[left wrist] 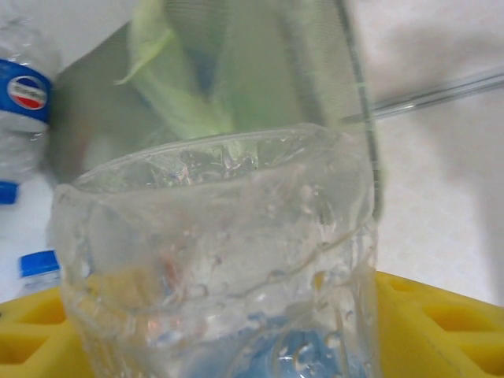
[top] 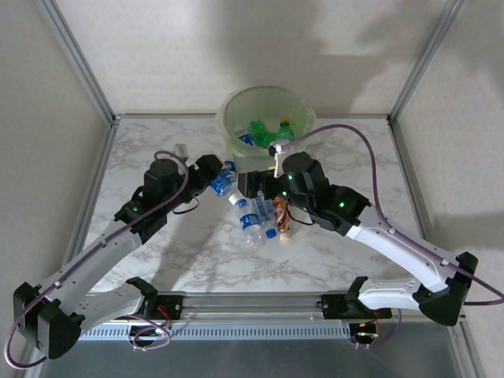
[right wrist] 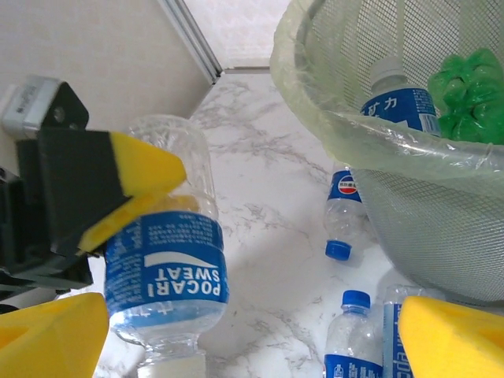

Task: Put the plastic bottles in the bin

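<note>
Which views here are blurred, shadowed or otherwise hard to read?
Left wrist: the held bottle sits against the lens, blurred, the bin behind it soft. Right wrist: sharp, that bottle's label readable, its own fingers soft at the lower corners. Top external: even light, soft shadows on the back wall.

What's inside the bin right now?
Inside the bin: green bottles, one with a yellow cap, and a blue-labelled clear bottle. Anything beneath them is covered.
</note>
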Robot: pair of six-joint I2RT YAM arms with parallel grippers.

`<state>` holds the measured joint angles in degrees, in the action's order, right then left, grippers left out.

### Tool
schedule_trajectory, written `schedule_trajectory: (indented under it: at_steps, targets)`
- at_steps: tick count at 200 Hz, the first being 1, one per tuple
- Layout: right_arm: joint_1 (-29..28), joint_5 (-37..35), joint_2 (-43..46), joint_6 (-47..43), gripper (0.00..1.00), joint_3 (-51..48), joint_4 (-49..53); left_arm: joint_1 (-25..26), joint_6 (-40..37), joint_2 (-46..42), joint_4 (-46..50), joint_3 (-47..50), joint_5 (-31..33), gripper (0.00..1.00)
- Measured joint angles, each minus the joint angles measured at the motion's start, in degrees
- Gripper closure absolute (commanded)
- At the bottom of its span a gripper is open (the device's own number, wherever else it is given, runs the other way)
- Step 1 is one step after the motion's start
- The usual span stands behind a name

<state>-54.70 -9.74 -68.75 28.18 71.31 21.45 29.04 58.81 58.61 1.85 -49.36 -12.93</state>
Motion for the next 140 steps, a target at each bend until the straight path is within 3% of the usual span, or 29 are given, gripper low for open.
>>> schedule_trajectory:
  at_steps: [76,140]
  targets:
    - [0.0,9.6,-0.3,1.3,0.01,3.7,-2.3,0.0,4.9,-1.6,-16.2,4.3,-6.6,0.33]
    - [0.1,17.7,-2.3,3.6,0.01,3.9,-4.5,0.0,6.5,-2.8,-24.5,5.3,-8.9,0.33]
